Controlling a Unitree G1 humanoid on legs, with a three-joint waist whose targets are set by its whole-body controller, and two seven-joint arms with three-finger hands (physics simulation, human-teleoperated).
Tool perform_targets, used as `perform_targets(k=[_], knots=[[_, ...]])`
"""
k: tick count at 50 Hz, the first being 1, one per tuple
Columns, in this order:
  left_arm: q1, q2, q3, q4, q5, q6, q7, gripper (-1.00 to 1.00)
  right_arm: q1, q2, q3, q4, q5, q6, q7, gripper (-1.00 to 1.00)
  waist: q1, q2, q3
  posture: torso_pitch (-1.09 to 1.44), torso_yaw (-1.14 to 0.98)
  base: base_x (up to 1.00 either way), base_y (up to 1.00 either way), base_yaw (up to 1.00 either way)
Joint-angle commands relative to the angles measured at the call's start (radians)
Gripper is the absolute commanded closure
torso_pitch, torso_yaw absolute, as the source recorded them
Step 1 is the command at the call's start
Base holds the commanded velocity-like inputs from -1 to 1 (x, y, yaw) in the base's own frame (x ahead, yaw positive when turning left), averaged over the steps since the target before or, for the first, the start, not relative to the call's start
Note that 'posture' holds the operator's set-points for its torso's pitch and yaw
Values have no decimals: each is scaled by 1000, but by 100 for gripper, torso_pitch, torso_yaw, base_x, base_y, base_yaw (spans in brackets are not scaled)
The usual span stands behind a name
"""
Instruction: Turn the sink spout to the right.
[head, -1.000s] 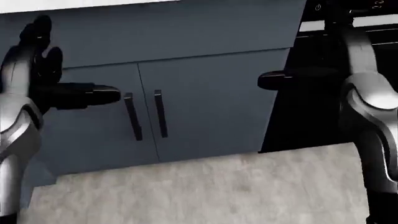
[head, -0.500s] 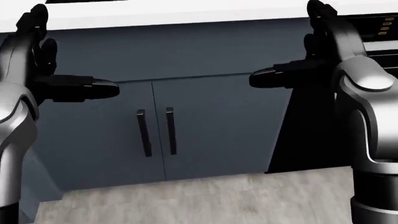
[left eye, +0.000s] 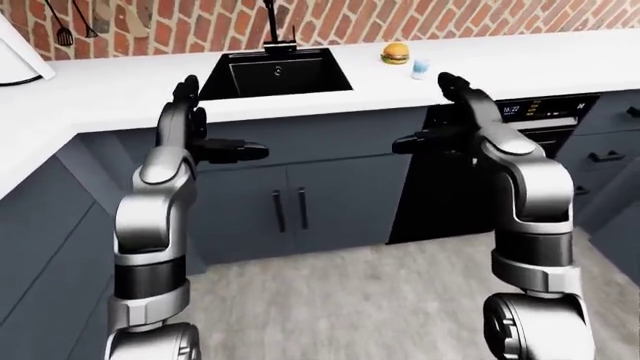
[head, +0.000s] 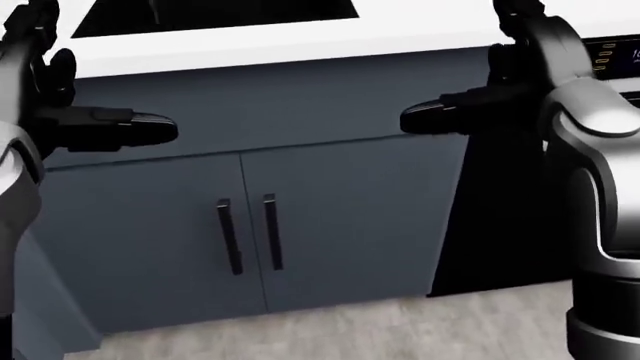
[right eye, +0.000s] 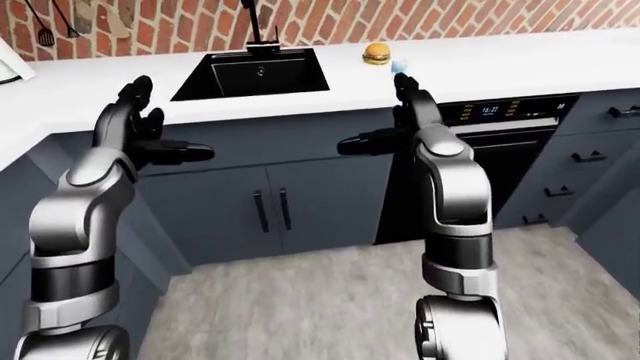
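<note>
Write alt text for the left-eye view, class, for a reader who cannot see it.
Two grey robot arms rise with open black hands, left and right, short of a white counter holding a black sink. A dark spout stands at the sink's top edge against a brick wall; a burger and cup sit to the right.

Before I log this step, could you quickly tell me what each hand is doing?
Left hand: open, holding nothing.
Right hand: open, holding nothing.
</note>
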Motion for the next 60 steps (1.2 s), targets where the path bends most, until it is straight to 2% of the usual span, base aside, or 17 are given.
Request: perform_targets(k=[1,3,4,9,13,16,17,19,26,29,30,38,43,45,52,56,60], knots=[[-30,17,17,-31,3,-21,6,-100,-40,-4,4,-38,3,-19,3,-100,7,0,-23,0,0,16,0,0],[-31,18,18,-29,2,-21,6,-100,-37,-4,2,-49,4,-12,4,-100,4,29,-20,0,0,16,0,0],[-32,19,19,-25,1,-24,6,-100,-36,-4,1,-53,5,-10,4,-100,2,6,-23,0,0,17,0,0],[-28,22,20,-8,0,-38,7,-100,-35,-2,3,-48,4,-11,4,-100,6,10,-31,0,0,17,0,0],[-27,24,21,-4,-1,-41,8,-100,-40,-3,4,-43,4,-11,7,-100,16,-33,-14,0,0,23,0,0],[-24,23,20,-6,-1,-41,9,-100,-46,-3,6,-42,2,-6,10,-100,21,-116,-33,0,0,26,0,0],[-24,22,20,-3,-1,-44,9,-100,-47,-4,5,-42,2,-5,10,-100,11,-74,-22,0,0,30,0,0],[-28,25,24,3,-4,-45,8,-100,-44,-4,4,-43,2,-4,12,-100,12,-89,-15,0,0,31,0,0],[-35,38,34,-1,-17,-33,9,-100,-48,-2,5,-44,2,-2,13,-100,-1,-21,-4,0,0,31,0,0],[-37,50,44,5,-27,-32,12,-100,-42,-2,4,-42,1,-9,14,-100,-10,57,-26,0,0,31,0,0],[-38,54,47,7,-31,-32,13,-100,-42,-2,4,-45,2,-7,15,-100,-13,59,-37,0,0,31,0,0],[-46,90,69,47,-62,-49,20,-100,-41,2,6,-43,1,-9,16,-100,14,-4,-18,0,0,31,0,0],[-52,121,87,61,-89,-48,26,-100,-47,0,7,-48,0,1,16,-100,31,-90,-43,0,0,31,0,0],[-53,129,90,60,-97,-44,28,-100,-51,1,7,-53,0,7,16,-100,23,-95,-19,0,0,30,0,0],[-59,149,95,92,-112,-58,30,-100,-45,0,6,-51,0,2,19,-100,0,-32,-11,0,0,31,0,0],[-77,165,103,103,-129,-48,34,-100,-42,-2,5,-60,1,10,22,-100,-13,64,-37,0,0,31,0,0],[-91,182,109,106,-147,-37,40,-100,-41,-3,3,-58,2,8,24,-100,0,48,-23,0,0,31,0,0]])
